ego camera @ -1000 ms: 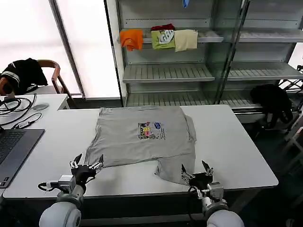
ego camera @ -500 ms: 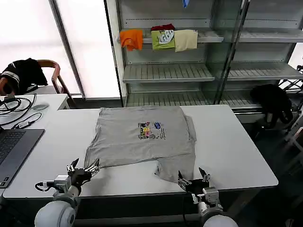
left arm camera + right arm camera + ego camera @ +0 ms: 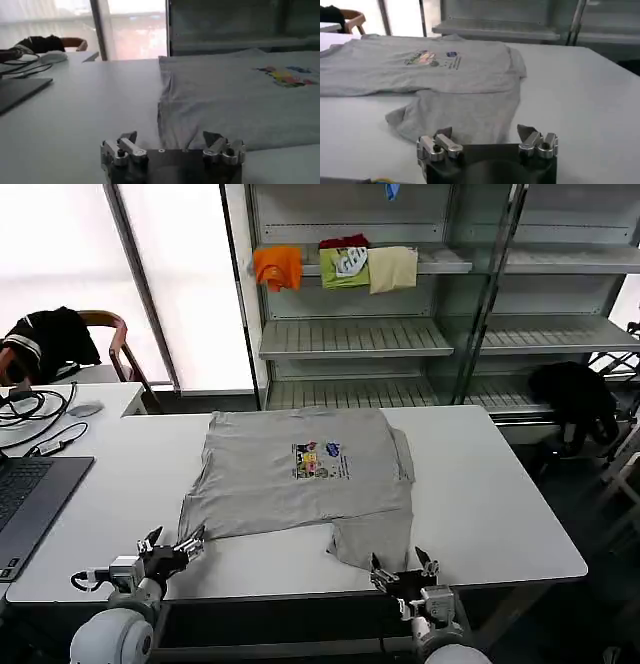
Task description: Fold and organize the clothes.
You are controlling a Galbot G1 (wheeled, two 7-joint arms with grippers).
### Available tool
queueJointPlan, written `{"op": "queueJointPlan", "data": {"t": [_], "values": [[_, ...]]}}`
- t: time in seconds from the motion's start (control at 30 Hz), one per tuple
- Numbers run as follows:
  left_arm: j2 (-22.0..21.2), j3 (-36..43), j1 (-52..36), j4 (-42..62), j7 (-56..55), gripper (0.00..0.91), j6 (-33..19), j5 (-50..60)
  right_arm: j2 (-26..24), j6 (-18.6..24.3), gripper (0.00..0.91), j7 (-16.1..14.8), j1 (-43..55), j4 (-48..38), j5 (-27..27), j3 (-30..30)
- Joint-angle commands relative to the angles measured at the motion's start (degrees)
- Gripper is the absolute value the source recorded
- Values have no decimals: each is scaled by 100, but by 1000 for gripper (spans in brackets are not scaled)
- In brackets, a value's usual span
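**A:** Grey cotton shirt (image 3: pixel 305 479) with a little multicolour chest print (image 3: pixel 320 460) is lying spread on the white bench (image 3: pixel 500 494), partly folded, with one flap hanging down toward the near edge on the robot's right.

**B:** yep, and both arms are low at that near edge. Left end effector (image 3: pixel 170 542) sits just off the shirt's near-left corner, fingers spread, nothing in them. Right end effector (image 3: pixel 402 570) is right by the hanging flap, fingers also spread and empty.

**A:** Laptop (image 3: pixel 30 496) and cables (image 3: pixel 35 412) are off to the left, well apart from the shirt. Shelves (image 3: pixel 350 334) behind hold folded clothes.
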Motion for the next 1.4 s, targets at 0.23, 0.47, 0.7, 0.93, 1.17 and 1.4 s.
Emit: {"op": "queueJointPlan", "data": {"t": [0.23, 0.47, 0.7, 0.93, 1.17, 1.4], "values": [[-27, 95, 113, -23, 33, 20, 18, -8, -17, 24, 0, -22, -30, -59, 59, 3], [-74, 170, 157, -113, 120, 20, 28, 126, -12, 133, 0, -41, -68, -79, 113, -23], [-87, 204, 154, -68, 143, 20, 22, 154, -27, 232, 0, -59, -79, -135, 315, 0], [-112, 235, 147, -55, 152, 10, -12, 152, -46, 299, 0, -102, -113, -113, 332, 97], [-191, 249, 125, -200, 120, 10, -116, 146, -25, 442, 0, -275, -39, 12, 241, 277], [-271, 261, -44, -465, 134, 10, -184, 38, 146, 687, 0, -592, 289, 14, -269, 448]]}}
